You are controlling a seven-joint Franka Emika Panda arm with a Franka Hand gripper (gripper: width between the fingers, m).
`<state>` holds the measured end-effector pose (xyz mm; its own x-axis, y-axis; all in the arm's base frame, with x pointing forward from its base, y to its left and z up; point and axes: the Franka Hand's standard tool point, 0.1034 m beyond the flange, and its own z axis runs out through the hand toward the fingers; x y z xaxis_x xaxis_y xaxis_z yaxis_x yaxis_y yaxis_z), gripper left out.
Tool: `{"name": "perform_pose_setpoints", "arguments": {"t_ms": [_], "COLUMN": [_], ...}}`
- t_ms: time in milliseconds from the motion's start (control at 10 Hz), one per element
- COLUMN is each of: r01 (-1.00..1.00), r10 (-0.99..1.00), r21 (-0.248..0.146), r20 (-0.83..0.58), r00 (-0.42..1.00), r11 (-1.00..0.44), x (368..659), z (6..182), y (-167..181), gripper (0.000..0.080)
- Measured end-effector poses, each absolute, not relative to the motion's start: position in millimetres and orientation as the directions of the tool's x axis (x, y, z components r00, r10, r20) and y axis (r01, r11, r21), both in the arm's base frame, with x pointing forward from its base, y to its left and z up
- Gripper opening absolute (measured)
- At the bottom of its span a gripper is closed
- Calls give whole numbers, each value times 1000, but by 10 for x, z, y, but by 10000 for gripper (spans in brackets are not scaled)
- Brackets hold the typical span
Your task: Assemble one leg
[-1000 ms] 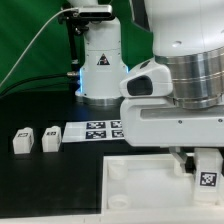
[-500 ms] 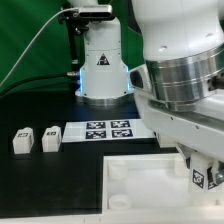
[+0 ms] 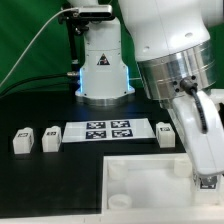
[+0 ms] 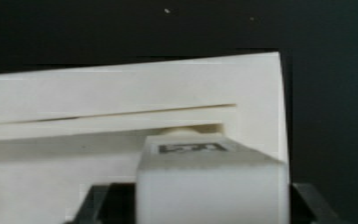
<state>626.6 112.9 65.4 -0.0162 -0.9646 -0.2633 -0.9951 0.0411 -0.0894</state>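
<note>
Here, leg point(image 4: 202, 178) clamped between pincer point(image 4: 201, 205) jaws, over white tray point(image 3: 140, 170)

Three spare legs point(image 3: 36, 140), marker board point(image 3: 108, 130) unobstructed; arm point(image 3: 180, 90) overhangs tray point(image 3: 140, 180).

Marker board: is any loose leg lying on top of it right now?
No. In the exterior view the marker board carries only its tags; the loose legs lie beside it.
</note>
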Motion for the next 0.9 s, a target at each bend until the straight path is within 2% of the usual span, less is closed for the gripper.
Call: {"name": "perform_pose_setpoints", "arguments": {"t_ms": [100, 200, 300, 400, 600, 700, 800, 900], "r01": [-995, -971, -904, -835, -702, -571, -392, -240], "r10": [-964, -948, -890, -825, -698, -573, -399, -250], "r21": [-89, -134, -169, -191, -217, -219, -187, -173], "r20": [-265, -224, -177, -152, -107, -62, 3, 43], "r00": [-16, 225, 420, 544, 708, 817, 917, 967], "r11": [41, -198, -393, -515, -679, -791, -901, -955], "x": [6263, 6272, 6285, 6280, 6280, 6282, 6299, 6313], "z": [649, 670, 687, 673, 668, 672, 696, 698], "y": [1133, 1145, 1168, 1153, 1138, 1135, 1162, 1156], "gripper": [479, 590, 590, 637, 646, 646, 648, 648]}}
